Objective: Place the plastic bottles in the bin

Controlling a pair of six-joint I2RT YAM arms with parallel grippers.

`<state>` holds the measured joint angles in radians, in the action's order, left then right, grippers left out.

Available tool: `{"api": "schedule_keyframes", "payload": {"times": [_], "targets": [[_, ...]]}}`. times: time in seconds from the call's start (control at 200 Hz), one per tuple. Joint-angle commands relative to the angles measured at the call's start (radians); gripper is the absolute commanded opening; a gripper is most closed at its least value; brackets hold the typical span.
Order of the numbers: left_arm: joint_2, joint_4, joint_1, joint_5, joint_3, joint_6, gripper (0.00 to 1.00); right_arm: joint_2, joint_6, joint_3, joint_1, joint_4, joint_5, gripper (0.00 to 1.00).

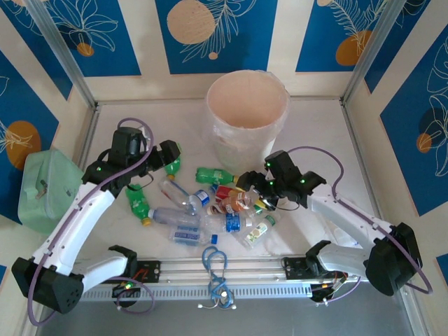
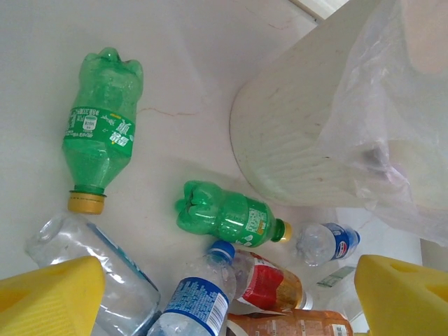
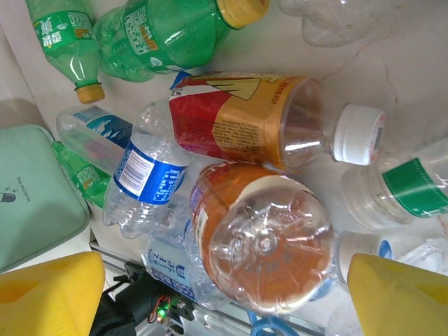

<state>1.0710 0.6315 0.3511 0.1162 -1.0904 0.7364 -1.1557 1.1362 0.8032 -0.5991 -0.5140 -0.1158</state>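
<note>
I have the left arm (image 1: 77, 220) reaching from its near-left base forward and inward, white forearm rising to a bent black wrist. The left gripper (image 1: 170, 155) points rightward with jaws spread wide, its yellow pads (image 2: 49, 297) sitting in the two lower corners of the left wrist view. My right arm (image 1: 350, 217) folds out to a black elbow at the far right, then runs back toward the middle, and the right gripper (image 1: 253, 187) faces left, jaws equally wide apart in the right wrist view.
</note>
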Motion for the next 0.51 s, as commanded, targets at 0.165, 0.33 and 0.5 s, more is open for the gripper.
{"api": "schedule_keyframes", "payload": {"times": [0.165,0.33,0.5], "targets": [[-0.003,-0.027,-0.005,0.032,0.017,0.017,0.91,-0.052,0.057,-0.048,-0.029,0.071,-0.008,0.93],[0.0,-0.036,-0.006,0.039,0.026,0.024,0.91,-0.087,0.054,-0.046,-0.037,0.097,-0.008,0.93],[0.006,-0.039,-0.006,0.04,0.023,0.023,0.91,-0.125,0.048,-0.032,-0.039,0.114,-0.013,0.87]]}}
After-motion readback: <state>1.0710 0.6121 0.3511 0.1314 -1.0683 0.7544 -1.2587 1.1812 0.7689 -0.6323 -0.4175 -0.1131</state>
